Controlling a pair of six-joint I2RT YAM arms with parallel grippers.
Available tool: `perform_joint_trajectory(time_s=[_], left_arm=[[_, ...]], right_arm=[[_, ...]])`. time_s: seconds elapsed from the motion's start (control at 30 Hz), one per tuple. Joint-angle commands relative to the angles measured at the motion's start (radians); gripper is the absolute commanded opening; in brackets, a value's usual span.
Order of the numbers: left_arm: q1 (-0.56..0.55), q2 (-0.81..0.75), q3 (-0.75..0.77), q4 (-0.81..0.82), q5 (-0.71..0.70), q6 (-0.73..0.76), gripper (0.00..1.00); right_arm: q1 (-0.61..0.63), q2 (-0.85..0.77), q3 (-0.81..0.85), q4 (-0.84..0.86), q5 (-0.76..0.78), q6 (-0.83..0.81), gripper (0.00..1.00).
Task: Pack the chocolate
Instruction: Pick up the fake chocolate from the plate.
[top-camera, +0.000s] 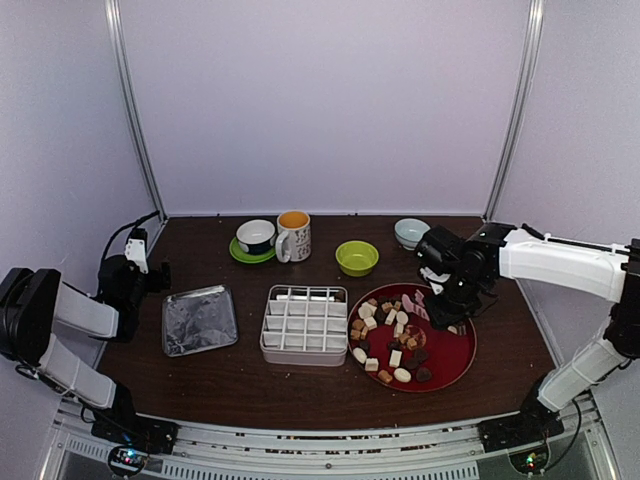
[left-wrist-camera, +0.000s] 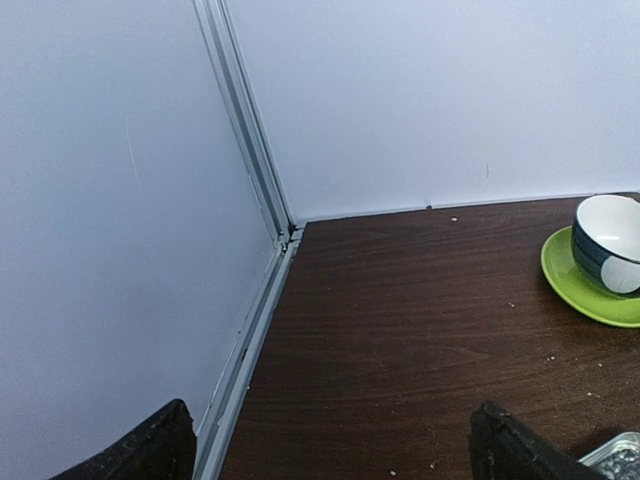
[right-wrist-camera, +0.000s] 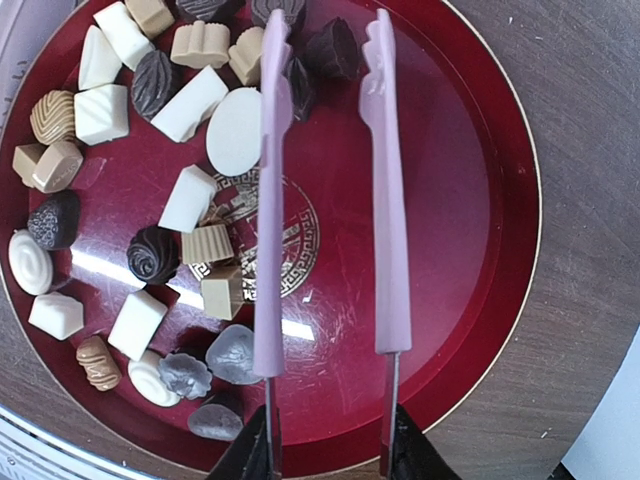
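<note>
Pink tongs (right-wrist-camera: 385, 200), clamped in the right gripper (right-wrist-camera: 330, 455), hang open over the chocolate (right-wrist-camera: 235, 130); picking one piece seems next, needing a gentle squeeze; the left gripper (left-wrist-camera: 330, 445) gapes empty.

Chocolate (top-camera: 395, 357): many small loose pieces in white, cream, tan, brown and dark brown. Shapes are cubes, ovals, rounds and ridged shells. All lie on red plate (top-camera: 455, 345), spread from 6 through 9 to 12 o'clock plus centre. Several touch.
</note>
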Motion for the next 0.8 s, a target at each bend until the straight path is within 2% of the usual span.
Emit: perform_joint_trajectory(time_s=[0.0,0.3,0.47,0.77], left_arm=[[0.008,-0.003,0.009,0.057,0.010,0.011,0.98],[0.008,-0.003,0.010,0.057,0.010,0.010,0.98],[0.008,-0.003,0.010,0.057,0.010,0.010,0.98],[0.008,-0.003,0.010,0.056,0.011,0.011,0.98]], right_arm=[[-0.013,0.017,0.029,0.022,0.035,-0.006,0.33],[-0.030,0.044,0.041,0.044,0.036,-0.016,0.33],[-0.034,0.069,0.055,0.046,0.032,-0.022,0.27],[-0.035,0.043,0.072,0.029,0.033,-0.020,0.23]])
